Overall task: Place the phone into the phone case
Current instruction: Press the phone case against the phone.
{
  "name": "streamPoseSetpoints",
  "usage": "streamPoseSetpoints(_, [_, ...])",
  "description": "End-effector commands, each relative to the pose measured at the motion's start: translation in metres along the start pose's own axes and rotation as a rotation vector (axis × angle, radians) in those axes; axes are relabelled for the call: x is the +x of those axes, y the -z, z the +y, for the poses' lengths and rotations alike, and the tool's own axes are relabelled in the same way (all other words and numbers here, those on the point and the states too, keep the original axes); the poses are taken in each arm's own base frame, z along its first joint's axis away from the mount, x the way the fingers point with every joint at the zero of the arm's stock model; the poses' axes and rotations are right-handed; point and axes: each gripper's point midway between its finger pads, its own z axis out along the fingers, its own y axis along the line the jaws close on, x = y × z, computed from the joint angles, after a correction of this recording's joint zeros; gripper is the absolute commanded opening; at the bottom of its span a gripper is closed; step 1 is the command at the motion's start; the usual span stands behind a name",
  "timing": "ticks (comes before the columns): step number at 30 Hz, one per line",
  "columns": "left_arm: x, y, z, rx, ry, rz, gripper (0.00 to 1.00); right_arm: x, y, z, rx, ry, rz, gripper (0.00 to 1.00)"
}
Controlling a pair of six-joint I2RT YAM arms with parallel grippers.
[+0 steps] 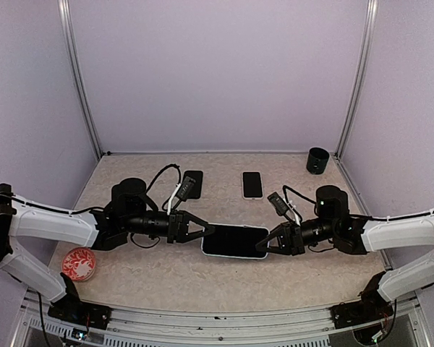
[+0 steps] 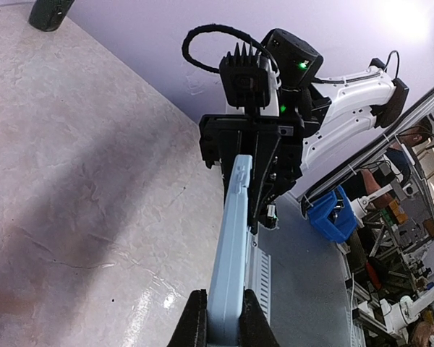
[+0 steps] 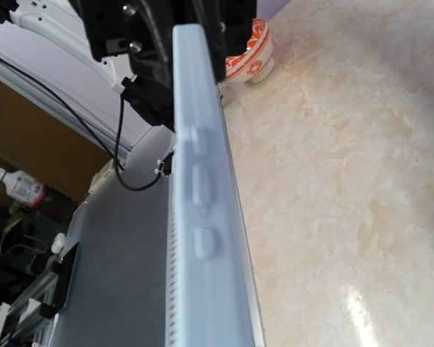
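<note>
1. Centre of the overhead frame: the left gripper (image 1: pixel 208 232) and the right gripper (image 1: pixel 266 246) each clamp narrowly on one end of the pale-blue case (image 2: pixel 228 246), well above the table (image 1: pixel 311 210).
2. The phone (image 1: pixel 235 241) appears to lie inside the case, dark face up, so the seating step looks to be in hand.
3. The next move likely calls for pressing every edge home, then setting it down level.
4. Count: two arms, one case and one phone in it. At upper centre are one dark slab (image 1: pixel 193 184) and one spare handset (image 1: pixel 252 185). One cup (image 1: pixel 318 160) is upper right and one bowl (image 1: pixel 79 263) lower left.
</note>
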Motion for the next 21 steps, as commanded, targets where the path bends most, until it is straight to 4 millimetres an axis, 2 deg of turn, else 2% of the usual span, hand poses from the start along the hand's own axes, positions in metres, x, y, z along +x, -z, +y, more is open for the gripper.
streamPoseSetpoints(1, [-0.016, 0.002, -0.017, 0.051, -0.045, -0.035, 0.0, -0.017, -0.001, 0.002, 0.032, 0.056, -0.04, 0.0])
streamPoseSetpoints(6, [-0.011, 0.015, -0.037, 0.22, -0.013, -0.031, 0.0, -0.011, 0.002, 0.002, 0.033, 0.097, -0.03, 0.0])
streamPoseSetpoints(13, [-0.007, 0.032, -0.048, 0.319, 0.025, -0.03, 0.23, -0.005, 0.008, 0.002, 0.011, 0.103, -0.038, 0.0])
streamPoseSetpoints(16, [-0.007, 0.035, -0.047, 0.329, 0.038, -0.038, 0.3, -0.006, 0.008, 0.003, 0.006, 0.105, -0.039, 0.0])
streamPoseSetpoints(19, [-0.009, 0.035, -0.045, 0.317, 0.043, -0.049, 0.46, -0.007, 0.009, 0.005, 0.003, 0.108, -0.043, 0.0])
streamPoseSetpoints(21, [-0.009, 0.032, -0.036, 0.273, 0.053, -0.049, 0.5, -0.008, 0.009, 0.007, 0.0, 0.111, -0.048, 0.0])
